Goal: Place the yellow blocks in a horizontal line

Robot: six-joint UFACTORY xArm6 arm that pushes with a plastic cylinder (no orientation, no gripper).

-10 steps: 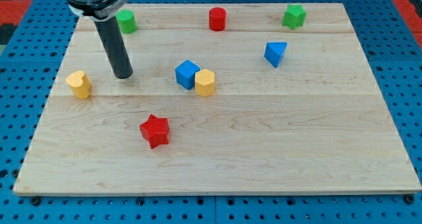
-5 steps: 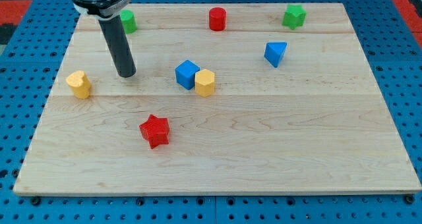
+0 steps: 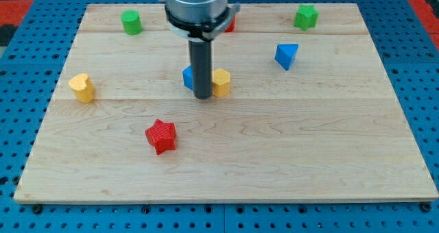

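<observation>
Tip (image 3: 203, 96) moved from near the board's left to the middle, now directly in front of the blue cube (image 3: 187, 76) and yellow block (image 3: 221, 82), partly hiding both.

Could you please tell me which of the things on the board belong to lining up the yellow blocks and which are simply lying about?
Part of the job:
yellow heart-shaped block
yellow hexagonal block
my tip, just left of the yellow hexagonal block

Just lying about:
blue cube, mostly hidden behind the rod
blue triangular block
red star
red cylinder, partly hidden
green cylinder
green star
</observation>
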